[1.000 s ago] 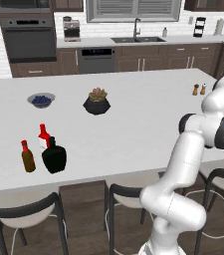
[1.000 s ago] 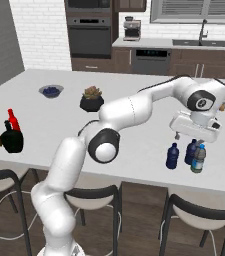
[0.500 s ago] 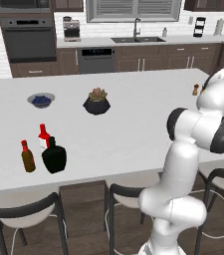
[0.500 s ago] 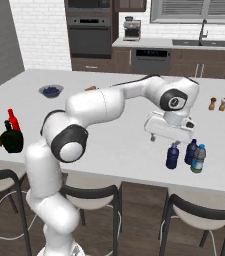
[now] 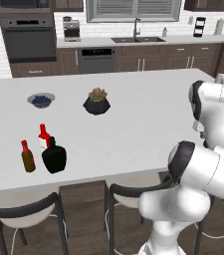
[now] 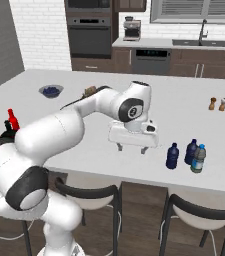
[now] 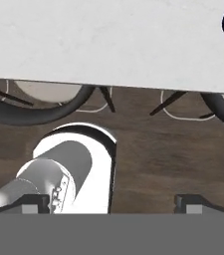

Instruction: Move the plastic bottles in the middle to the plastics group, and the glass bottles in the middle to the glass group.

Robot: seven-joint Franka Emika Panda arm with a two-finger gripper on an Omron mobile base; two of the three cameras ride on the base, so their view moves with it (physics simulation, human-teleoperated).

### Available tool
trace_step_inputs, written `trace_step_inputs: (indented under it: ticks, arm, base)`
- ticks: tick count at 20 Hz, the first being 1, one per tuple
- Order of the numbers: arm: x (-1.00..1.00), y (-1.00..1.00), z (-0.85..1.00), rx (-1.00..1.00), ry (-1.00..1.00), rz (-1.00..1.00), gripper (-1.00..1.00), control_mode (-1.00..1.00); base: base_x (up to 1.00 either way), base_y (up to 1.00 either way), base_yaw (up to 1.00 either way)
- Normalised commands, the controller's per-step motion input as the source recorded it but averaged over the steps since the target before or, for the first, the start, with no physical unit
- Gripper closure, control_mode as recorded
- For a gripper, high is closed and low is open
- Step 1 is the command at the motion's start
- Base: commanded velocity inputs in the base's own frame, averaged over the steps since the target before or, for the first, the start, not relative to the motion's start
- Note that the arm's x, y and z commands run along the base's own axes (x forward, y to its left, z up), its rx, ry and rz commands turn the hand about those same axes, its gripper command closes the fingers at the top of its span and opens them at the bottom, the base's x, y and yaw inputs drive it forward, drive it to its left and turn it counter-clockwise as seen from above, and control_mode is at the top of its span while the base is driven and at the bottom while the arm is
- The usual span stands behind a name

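— Where is the gripper [image 6: 132,148] sitting relative to the navy bottle [image 6: 172,156]?

— In the right base view it is hanging above the counter [image 6: 184,105] near the front edge, with the navy bottle just beside it on the side away from the blueberry bowl [image 6: 51,91]. A second navy bottle [image 6: 191,151] and the clear bottle [image 6: 198,158] are standing just to the right of that one, the three clustered close together.

— Is it carrying anything?

— Nothing appears to be between the fingers; they are standing apart and empty, pointing down at the counter.

— And the black flask [image 5: 54,155]?

— It is standing upright well apart from the navy bottle, far along the counter, just beside the red bottle [image 5: 44,137] and the brown bottle [image 5: 27,156].

— So what is the next move turning on?

— My reading is that all three bottle kinds are already sitting with their groups. If anything is left, the plastics cluster is by far the nearer side, and every bottle's long axis is vertical.
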Motion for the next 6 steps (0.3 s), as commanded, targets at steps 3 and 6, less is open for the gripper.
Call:
trace_step_inputs:
  ticks: [3,6]
  arm:
    - [-0.55,0.90,0.02,-0.08,0.03,0.00,-1.00,-1.00]
    - [-0.52,0.67,0.21,0.00,0.10,0.00,-1.00,-1.00]
  base:
    - [0.00,0.00,0.00]
    - [0.00,0.00,0.00]
